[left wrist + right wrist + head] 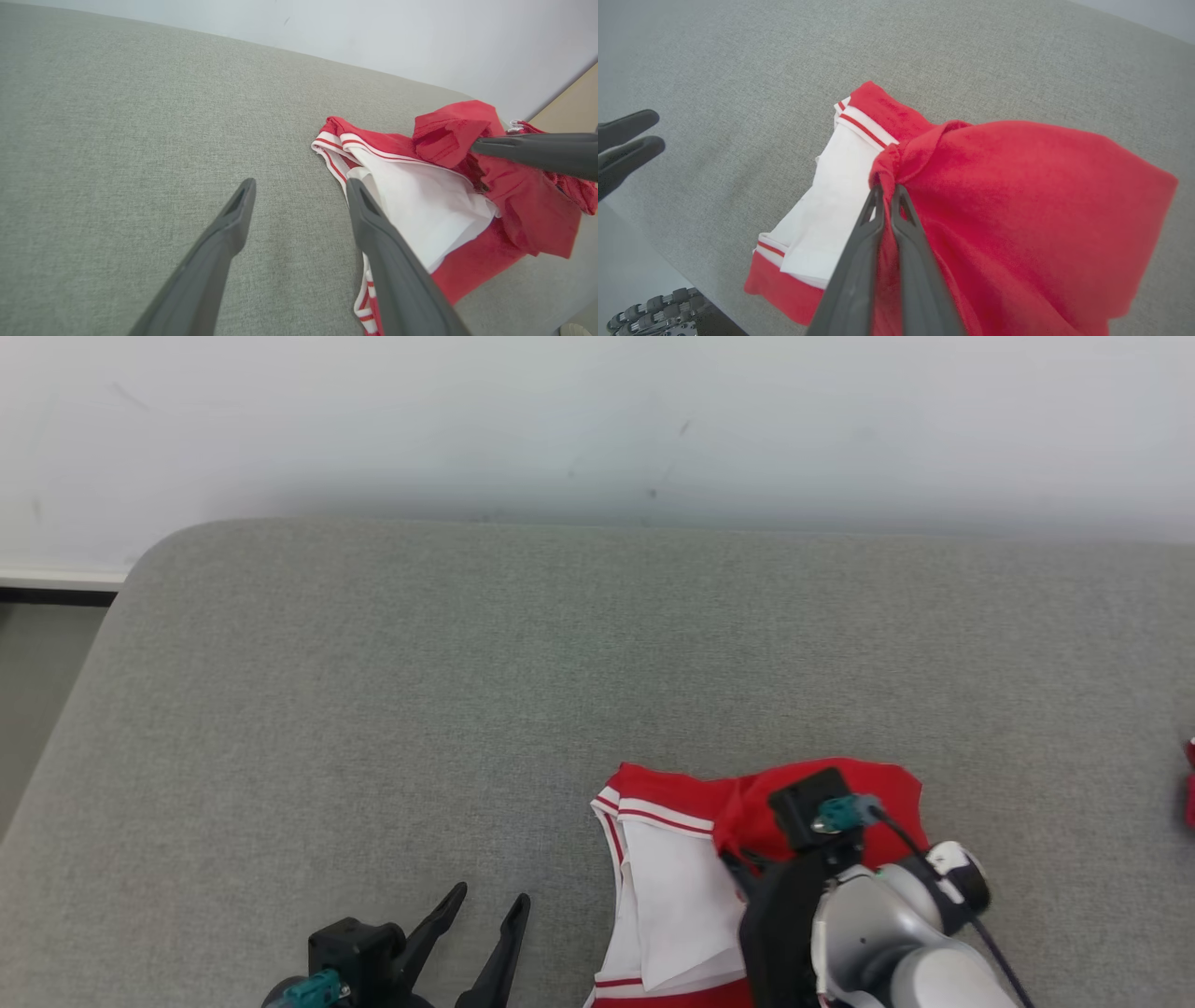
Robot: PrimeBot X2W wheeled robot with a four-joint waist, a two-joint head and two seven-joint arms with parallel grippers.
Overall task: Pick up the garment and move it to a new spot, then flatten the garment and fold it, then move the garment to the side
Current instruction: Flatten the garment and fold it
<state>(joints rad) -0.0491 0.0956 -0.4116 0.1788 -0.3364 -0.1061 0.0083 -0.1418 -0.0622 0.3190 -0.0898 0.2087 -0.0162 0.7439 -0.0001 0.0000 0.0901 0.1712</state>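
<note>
The garment (pixel 672 887) is red with a white panel and red-striped white trim. It lies partly folded on the grey padded surface (pixel 467 663) near the front edge, right of centre. My right gripper (pixel 887 189) is shut on a bunched red fold of the garment (pixel 1017 196) and holds that part up above the white panel (pixel 836 196). In the head view, the right gripper (pixel 731 861) sits under its wrist, over the garment. My left gripper (pixel 492 896) stands open and empty just left of the garment (pixel 420 200), close to the striped edge.
A pale wall (pixel 597 420) runs behind the surface. The surface's rounded left corner (pixel 140 560) drops to a floor strip. A small red thing (pixel 1189 784) sits at the far right edge. Bare grey surface stretches behind and left of the garment.
</note>
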